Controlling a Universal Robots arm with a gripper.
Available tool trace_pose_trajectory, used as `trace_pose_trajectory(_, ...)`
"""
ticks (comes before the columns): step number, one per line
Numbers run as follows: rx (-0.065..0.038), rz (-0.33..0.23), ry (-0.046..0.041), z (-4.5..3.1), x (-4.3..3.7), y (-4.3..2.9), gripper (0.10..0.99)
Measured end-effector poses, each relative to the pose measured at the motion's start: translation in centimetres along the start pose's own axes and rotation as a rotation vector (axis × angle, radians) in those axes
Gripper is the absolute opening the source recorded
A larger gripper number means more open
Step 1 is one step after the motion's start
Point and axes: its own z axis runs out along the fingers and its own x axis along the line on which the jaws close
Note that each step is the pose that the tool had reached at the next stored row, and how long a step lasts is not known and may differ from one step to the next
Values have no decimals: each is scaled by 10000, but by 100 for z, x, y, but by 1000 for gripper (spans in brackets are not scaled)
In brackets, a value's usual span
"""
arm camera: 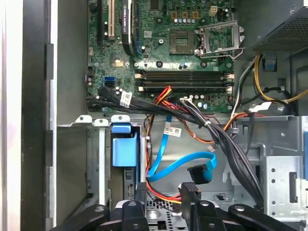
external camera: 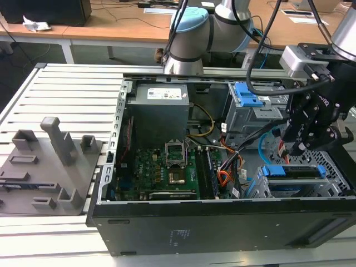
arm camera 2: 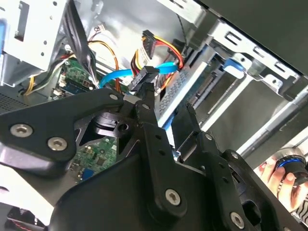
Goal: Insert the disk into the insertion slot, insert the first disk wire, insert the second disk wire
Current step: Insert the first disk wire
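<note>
Glossy blue plastic frames the disk [external camera: 295, 171]; the insertion slot [external camera: 336, 167] is dull perforated metal, the second disk wire [arm camera: 173, 167] smooth plastic.

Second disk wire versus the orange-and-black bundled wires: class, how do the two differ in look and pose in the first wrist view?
The second disk wire is one flat light-blue ribbon; the orange-and-black bundled wires are many thin round strands. The second disk wire bends in a loop; the bundled wires curve and bend too. Both lie inside the open computer case.
</note>
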Motion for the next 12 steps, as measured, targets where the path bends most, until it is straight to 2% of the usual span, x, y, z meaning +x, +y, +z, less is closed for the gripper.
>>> trace_pose_trajectory(9,0,0,1,-1,-167,3,420)
trace_pose_trajectory(12,0,0,0,-1,-169,3,420)
